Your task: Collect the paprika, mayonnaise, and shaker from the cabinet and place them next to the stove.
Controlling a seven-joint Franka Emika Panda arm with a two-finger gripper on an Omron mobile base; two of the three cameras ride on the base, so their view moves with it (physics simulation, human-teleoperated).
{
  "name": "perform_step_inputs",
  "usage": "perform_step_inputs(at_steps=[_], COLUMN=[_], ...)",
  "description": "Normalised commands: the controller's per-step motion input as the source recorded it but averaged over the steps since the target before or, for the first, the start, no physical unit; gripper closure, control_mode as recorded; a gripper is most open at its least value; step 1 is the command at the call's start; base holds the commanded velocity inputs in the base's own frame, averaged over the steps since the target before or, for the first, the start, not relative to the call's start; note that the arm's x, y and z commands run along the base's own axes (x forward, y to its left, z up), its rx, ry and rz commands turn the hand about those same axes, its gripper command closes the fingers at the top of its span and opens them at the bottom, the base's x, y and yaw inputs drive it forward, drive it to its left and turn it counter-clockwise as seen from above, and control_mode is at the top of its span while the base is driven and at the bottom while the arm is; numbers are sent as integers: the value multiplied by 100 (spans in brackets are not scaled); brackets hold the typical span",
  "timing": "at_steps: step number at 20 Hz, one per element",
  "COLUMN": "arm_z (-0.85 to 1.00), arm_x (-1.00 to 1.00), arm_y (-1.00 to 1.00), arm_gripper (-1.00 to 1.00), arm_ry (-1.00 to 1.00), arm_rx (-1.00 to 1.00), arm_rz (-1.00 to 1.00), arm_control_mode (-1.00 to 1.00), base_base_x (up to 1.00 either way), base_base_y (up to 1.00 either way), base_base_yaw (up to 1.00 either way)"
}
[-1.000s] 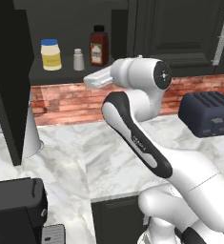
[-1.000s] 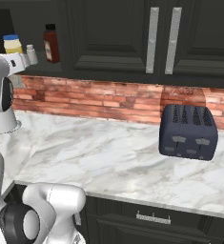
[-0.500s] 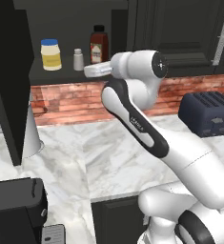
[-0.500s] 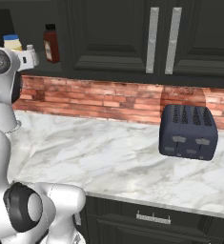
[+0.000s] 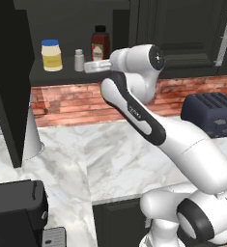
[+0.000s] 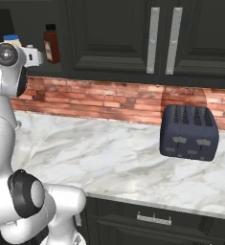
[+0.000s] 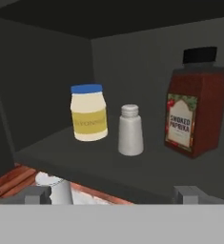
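Cabinet (image 7: 46, 71) shelf holds mayonnaise (image 7: 88, 112), shaker (image 7: 131, 130), paprika (image 7: 195, 106); gripper (image 7: 113, 194) wide open, empty.

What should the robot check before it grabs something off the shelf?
1. Gripper open: ok.
2. Nothing held yet: ok.
3. Shaker, mayonnaise and paprika all upright on the cabinet shelf: ok.
4. Gaps between the three: ok, none touch.
5. Shaker roughly centred ahead of the gripper: ok.
6. Free spot beside the stove: cannot tell.
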Motion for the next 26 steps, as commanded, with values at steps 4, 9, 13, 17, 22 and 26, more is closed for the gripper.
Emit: perform_step_inputs(at_steps=[4, 9, 13, 17, 22, 26], arm_z=[1, 5, 0, 0, 0, 0], arm_x=[27, 20, 0, 0, 7, 14], arm_y=[0, 0, 0, 7, 26, 19], arm_gripper=[-100, -100, -100, -100, -100, -100], arm_ry=[5, 3, 0, 0, 0, 0], arm_rx=[0, 0, 0, 0, -3, -2], arm_rz=[0, 0, 0, -2, -9, -9], arm_control_mode=[-100, -100, -100, -100, -100, -100], base_base_x=[0, 0, 0, 0, 0, 0], base_base_y=[0, 0, 0, 0, 0, 0], base_base_yaw=[0, 0, 0, 0, 0, 0])
